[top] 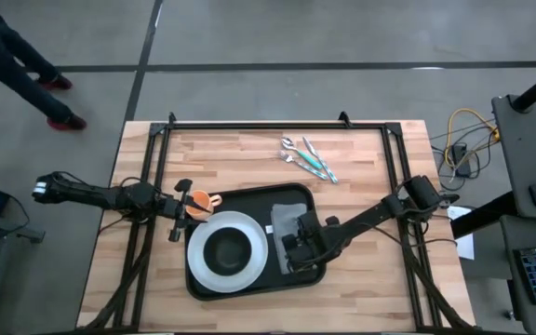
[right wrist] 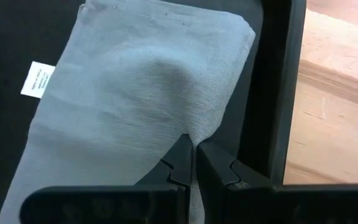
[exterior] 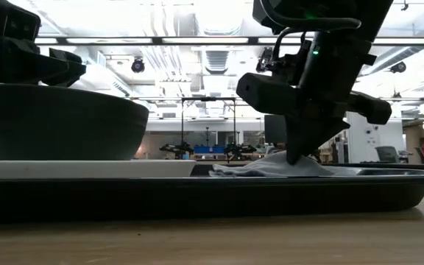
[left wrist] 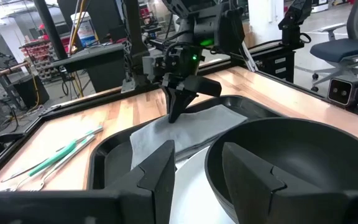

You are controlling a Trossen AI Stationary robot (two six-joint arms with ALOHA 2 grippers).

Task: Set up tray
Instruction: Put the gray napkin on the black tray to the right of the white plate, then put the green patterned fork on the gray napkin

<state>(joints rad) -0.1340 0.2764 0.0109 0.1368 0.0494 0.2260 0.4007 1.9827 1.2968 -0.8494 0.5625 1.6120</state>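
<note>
The black tray [top: 259,199] lies in the middle of the table. Its left part carries a white plate [top: 255,271] with a dark bowl [top: 228,251] on it. A grey napkin [top: 288,218] lies flat in the tray's right part, next to the right rim [right wrist: 272,93]. My right gripper [top: 294,249] stands over the napkin's near part, shut on the cloth. My left gripper [left wrist: 201,171] is open and hovers level at the plate's left side, its fingers pointing toward the bowl [left wrist: 303,155]; it touches nothing. My right gripper [right wrist: 194,163] pinches a small raised fold of the napkin [right wrist: 191,134] between its two fingertips, close to the edge nearest the tray's right rim. The fingers come from above, pointing down. The cloth rises to a low peak [exterior: 271,163] at the fingers, and the rest lies on the tray floor.
Several pieces of cutlery with teal handles [top: 307,156] lie on the wooden table beyond the tray's far right corner. A small orange object [top: 203,202] sits by the left gripper at the tray's far left corner. A person's legs [top: 35,74] show beyond the table's far left.
</note>
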